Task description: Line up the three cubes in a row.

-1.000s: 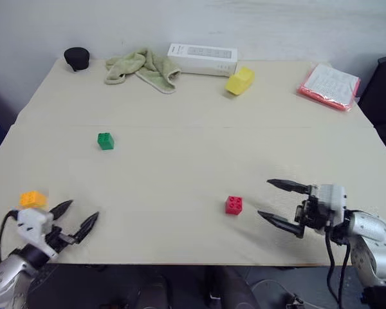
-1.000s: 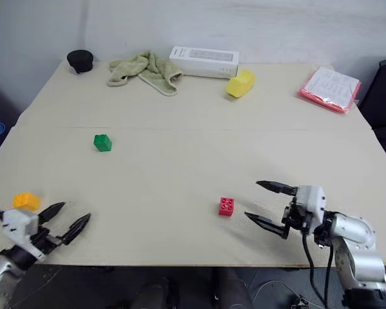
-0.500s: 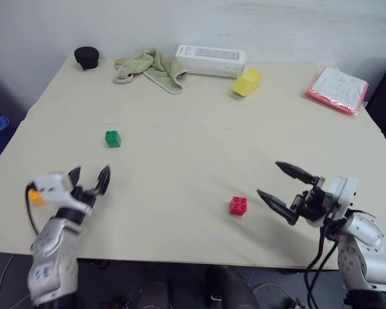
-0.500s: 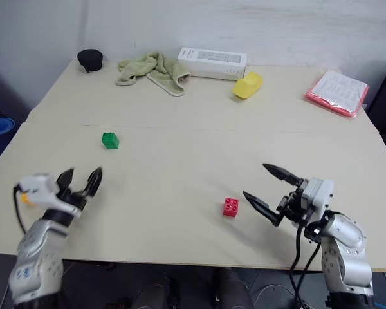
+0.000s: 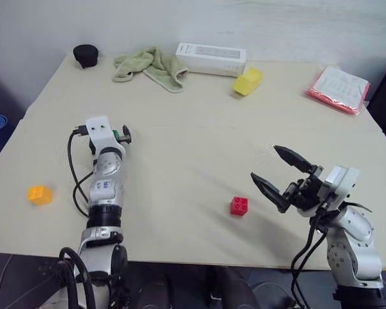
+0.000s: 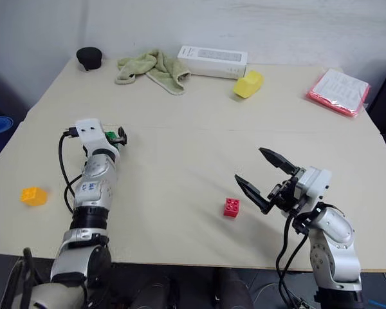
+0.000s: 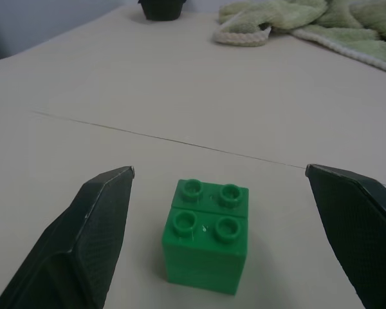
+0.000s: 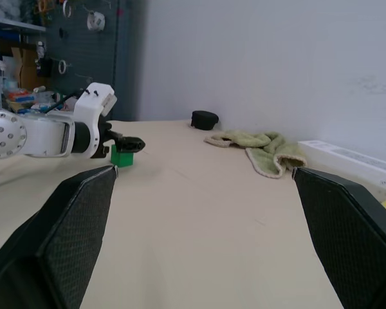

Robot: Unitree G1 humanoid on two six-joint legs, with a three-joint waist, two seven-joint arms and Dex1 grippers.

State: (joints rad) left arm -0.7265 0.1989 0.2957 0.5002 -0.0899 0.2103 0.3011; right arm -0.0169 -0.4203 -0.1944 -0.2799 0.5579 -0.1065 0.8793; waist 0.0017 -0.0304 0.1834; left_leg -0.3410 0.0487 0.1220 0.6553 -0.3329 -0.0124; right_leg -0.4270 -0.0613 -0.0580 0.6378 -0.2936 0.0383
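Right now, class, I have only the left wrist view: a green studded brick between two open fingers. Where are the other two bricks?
Observer: The red brick lies near the front edge of the table, just beside the right gripper, which is open and empty.
Operator: And the third?
Observer: The orange-yellow brick sits alone near the table's left edge.
Operator: Do the three form a row yet?
Observer: No. The green brick lies farther back than the other two, and all three are widely scattered.

Green cube (image 7: 207,237) glossy plastic; towel (image 5: 148,65) terry cloth.
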